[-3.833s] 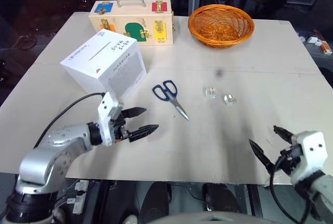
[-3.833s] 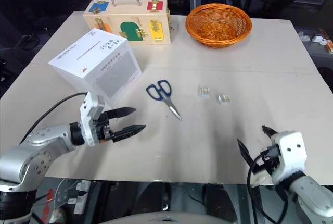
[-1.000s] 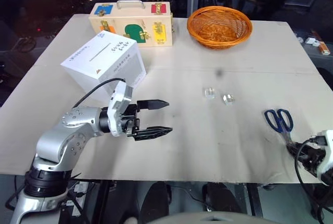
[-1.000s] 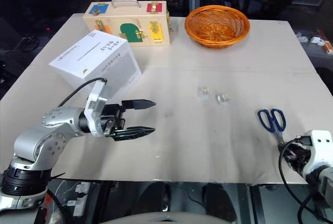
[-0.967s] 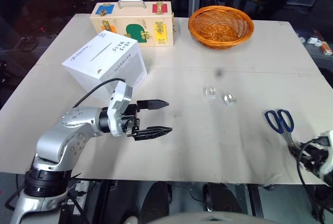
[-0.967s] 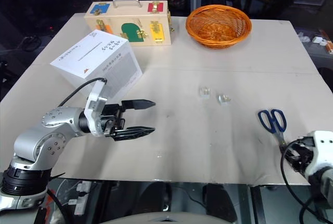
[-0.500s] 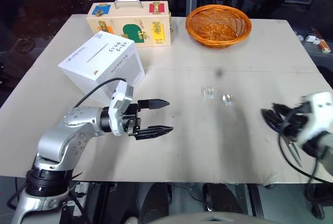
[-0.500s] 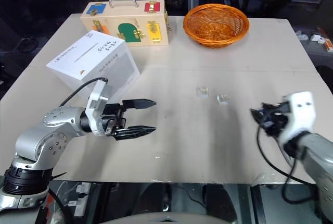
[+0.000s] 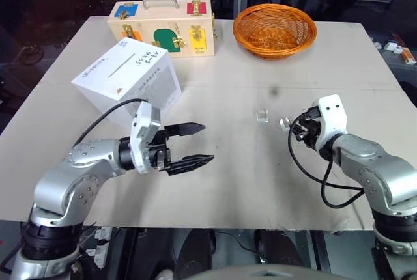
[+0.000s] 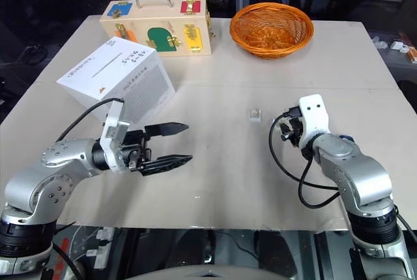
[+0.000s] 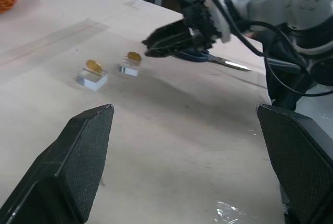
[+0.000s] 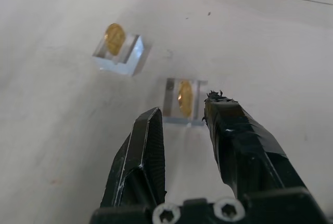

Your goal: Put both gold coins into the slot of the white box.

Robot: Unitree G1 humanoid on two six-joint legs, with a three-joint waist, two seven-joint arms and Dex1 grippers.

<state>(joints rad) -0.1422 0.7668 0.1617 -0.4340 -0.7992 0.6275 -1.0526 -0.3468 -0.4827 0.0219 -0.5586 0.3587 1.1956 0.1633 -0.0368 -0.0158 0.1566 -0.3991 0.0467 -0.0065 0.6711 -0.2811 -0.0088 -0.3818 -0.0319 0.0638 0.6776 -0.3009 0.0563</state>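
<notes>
Two gold coins (image 12: 115, 38) (image 12: 184, 98) stand in clear blocks at your table's centre. Your right gripper (image 12: 183, 117), parted and empty, noses up to the nearer one. Your left gripper (image 9: 193, 143) gapes wide, unladen, lower left, below the white box (image 9: 127, 79).

Clearance on the table (image 9: 247, 182). The middle strip between the left gripper (image 9: 195, 143) and the coins (image 12: 115, 38) is lying bare. The right gripper (image 12: 182, 117) is standing just beside the nearer coin, its fingers parted narrowly. The far-left side is being blocked by the white box (image 9: 127, 78), the far edge by the wooden box (image 9: 163, 26) and basket (image 9: 275, 29).
</notes>
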